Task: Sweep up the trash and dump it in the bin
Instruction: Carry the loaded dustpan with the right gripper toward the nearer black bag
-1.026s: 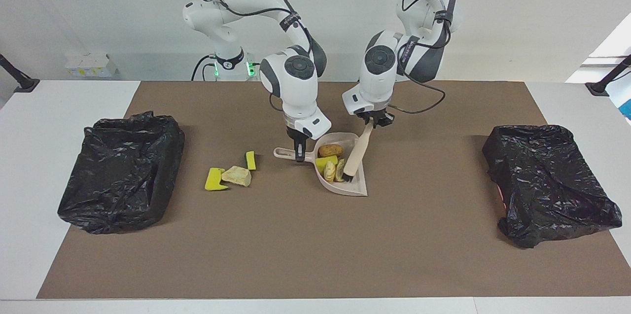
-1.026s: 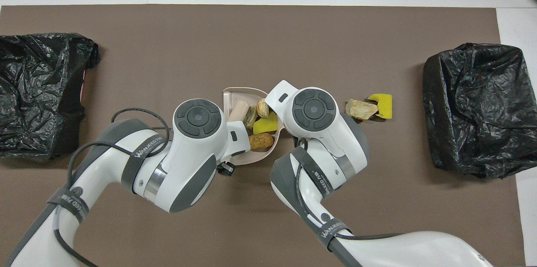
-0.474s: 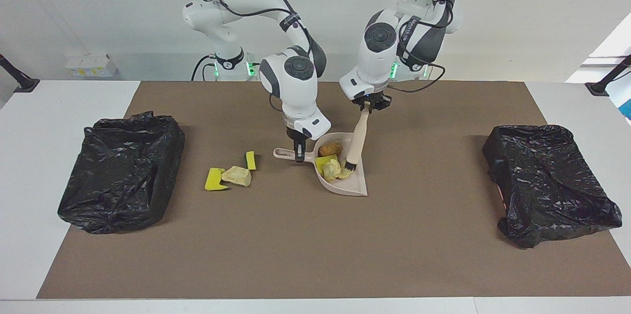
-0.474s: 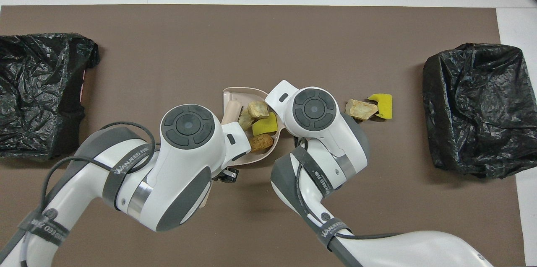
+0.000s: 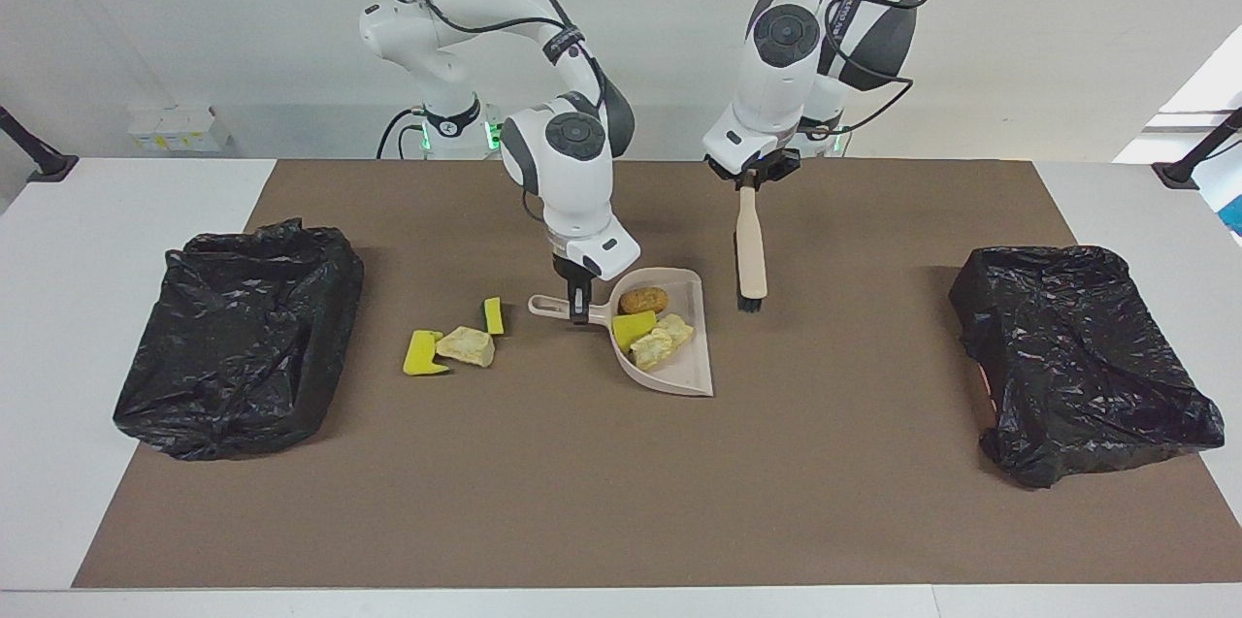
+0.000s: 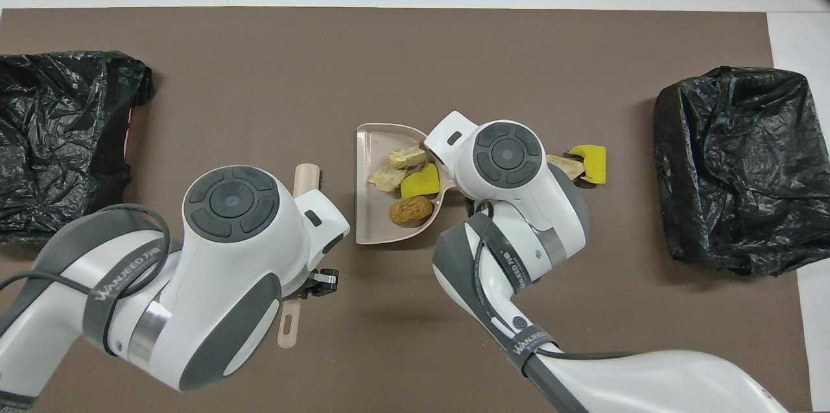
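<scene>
On the brown counter [image 5: 582, 502], three scraps [image 5: 464, 344] lie beside the dustpan [image 5: 670, 361], toward its handle, clamped by the right gripper [image 5: 579, 312]; the brush [image 5: 749, 254] is gripped aloft by the left gripper [image 5: 752, 178].

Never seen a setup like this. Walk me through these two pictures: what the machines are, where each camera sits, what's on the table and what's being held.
These are two white robot arms at a table, each ending in a two-fingered claw. One picture faces them from across the table; the other looks steeply down from above their end.

The right claw is shut on the handle of a beige dustpan. In the pan lie a brown roll, a yellow sponge piece and pale bread chunks.

The left claw is shut on a brush, which hangs bristles down beside the pan.

Three scraps lie loose on the brown mat. A bin lined with black plastic stands at each end.
</scene>
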`<state>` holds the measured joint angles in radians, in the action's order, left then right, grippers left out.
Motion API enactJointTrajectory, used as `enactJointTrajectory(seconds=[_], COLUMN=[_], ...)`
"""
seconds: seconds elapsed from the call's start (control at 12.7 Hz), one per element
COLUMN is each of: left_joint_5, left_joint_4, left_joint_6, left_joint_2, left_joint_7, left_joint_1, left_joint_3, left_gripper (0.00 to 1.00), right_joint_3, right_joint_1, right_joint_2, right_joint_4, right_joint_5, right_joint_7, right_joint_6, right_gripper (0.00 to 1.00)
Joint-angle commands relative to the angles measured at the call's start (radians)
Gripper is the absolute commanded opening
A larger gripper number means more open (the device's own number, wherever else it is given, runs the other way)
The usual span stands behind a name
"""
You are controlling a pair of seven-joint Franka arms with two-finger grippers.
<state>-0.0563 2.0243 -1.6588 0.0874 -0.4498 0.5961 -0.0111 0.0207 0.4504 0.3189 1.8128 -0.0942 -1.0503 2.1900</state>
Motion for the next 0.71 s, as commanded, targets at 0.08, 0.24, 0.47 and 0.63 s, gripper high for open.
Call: enactJointTrajectory(seconds=[0.08,0.24,0.47,0.63], left_joint_5=[-0.007,-0.007,-0.008,-0.026], left_joint_4=[0.221,0.295,0.37,0.387], left_joint_6=[-0.155,-0.19,-0.295,-0.312], left_joint_2=[0.148,0.199,0.196,0.19], left_joint_7=[-0.113,-0.144,-0.281,-0.338], left_joint_1=[0.052,0.083,0.229,0.299], left_joint_3=[0.014,0.016,0.016,0.017], left_gripper=[0.0,0.0,0.0,0.0], right_joint_3=[0.007,0.001,0.001,0.002], right_joint_1=[-0.051,-0.081,-0.18,-0.263], right_joint_2=[-0.067,-0.095,-0.125,-0.139], right_joint_4=[-0.073,-0.112,-0.132,-0.136], right_joint_5=[0.022,0.022,0.103,0.145], right_joint_7=[-0.089,-0.121,-0.247,-0.351], right_joint_6=[-0.151,-0.223,-0.295,-0.338], right_gripper=[0.0,0.0,0.0,0.0])
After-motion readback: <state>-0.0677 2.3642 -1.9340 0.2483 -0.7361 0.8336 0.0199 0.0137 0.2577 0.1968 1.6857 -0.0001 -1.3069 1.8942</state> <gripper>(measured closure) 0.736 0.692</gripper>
